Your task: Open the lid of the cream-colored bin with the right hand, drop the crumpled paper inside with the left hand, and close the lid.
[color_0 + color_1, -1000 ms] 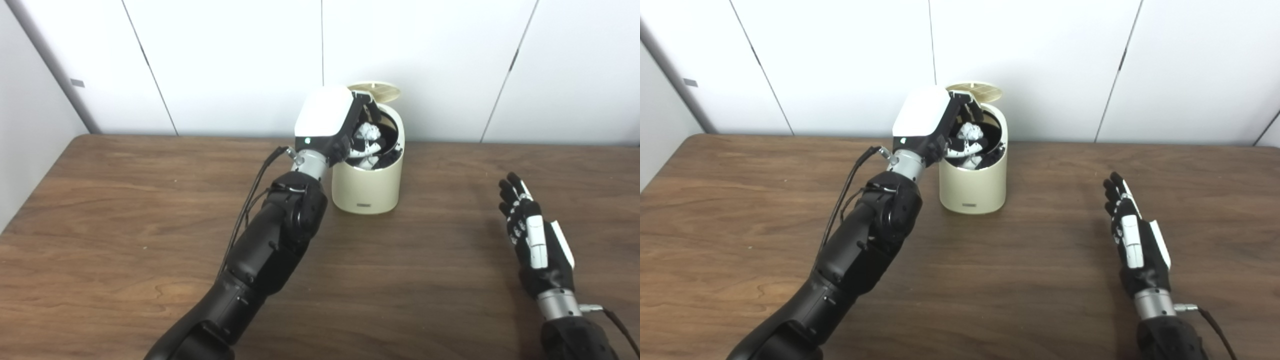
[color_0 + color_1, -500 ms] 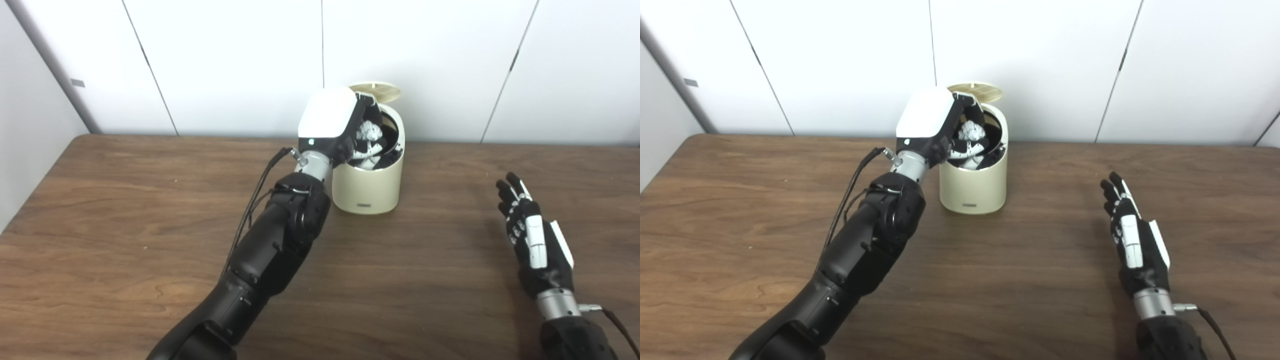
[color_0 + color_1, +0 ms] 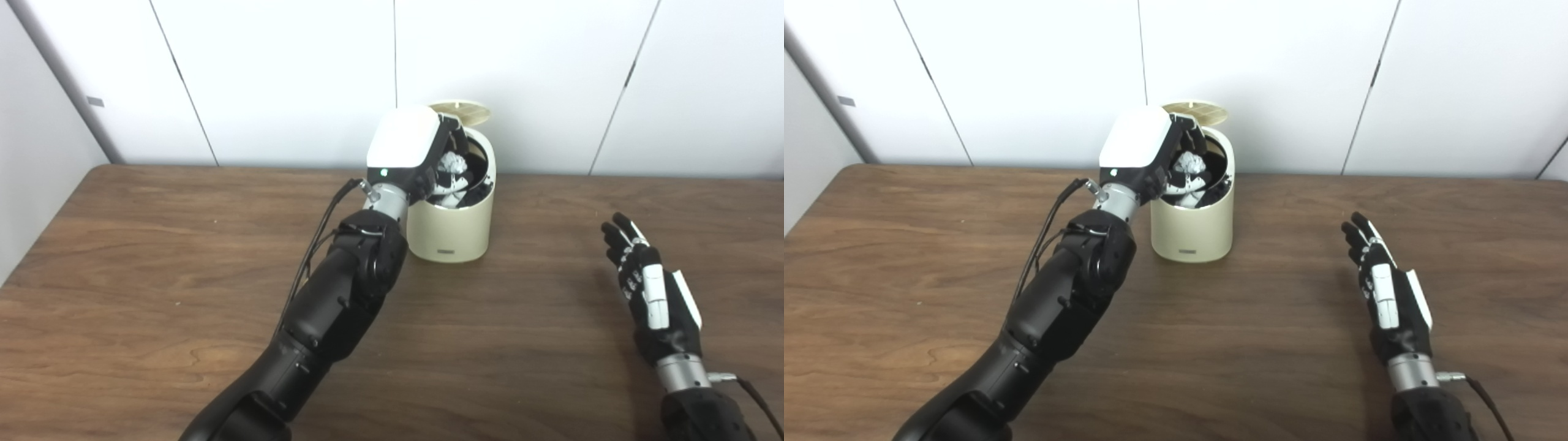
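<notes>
you have one cream-colored bin (image 3: 451,226), one crumpled paper (image 3: 452,163) and two hands over one wooden desk (image 3: 153,257). the bin is a short rounded cylinder with a small dark label low on its front, standing at the far edge of the desk near the white wall panels (image 3: 275,73). its round lid (image 3: 460,111) is tipped up at the back, so the dark opening shows. the paper is a small white wad, wrinkled, sitting just inside the bin's mouth. your left hand (image 3: 429,159) reaches over the bin's left rim with its fingers curled around the paper, gripping it. your right hand (image 3: 652,294) is well apart to the right, empty, fingers straight and spread. compared with a second ago, your left forearm has crept slightly toward the bin and the paper sits a touch lower in the opening, while your right hand has drifted a little to the left.
</notes>
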